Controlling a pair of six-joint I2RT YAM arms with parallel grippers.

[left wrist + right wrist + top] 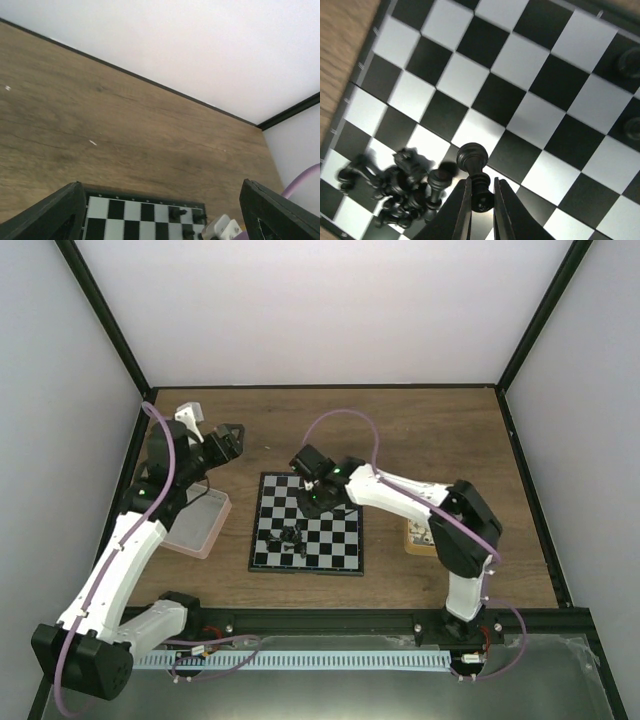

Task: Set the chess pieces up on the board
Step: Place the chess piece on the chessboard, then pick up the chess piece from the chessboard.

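Note:
The board (336,540) lies mid-table. On its near left squares sits a heap of black chess pieces (292,537), shown in the right wrist view as a tumbled pile (402,187). My right gripper (318,496) hangs over the board. In its wrist view the gripper (482,196) is shut on one black piece (472,157), lifted beside the pile. Single black pieces (628,62) stand on the far row. My left gripper (228,440) is raised left of the board, open and empty (161,189). Below it are the board's far edge (131,215) and standing black pieces (176,213). Cream-white pieces show in the tan tray right of the board.
A pink tray (203,528) sits left of the board under the left arm. A tan tray (417,536) lies right of the board, partly behind the right arm. Bare wooden tabletop (125,115) stretches behind the board to the back wall.

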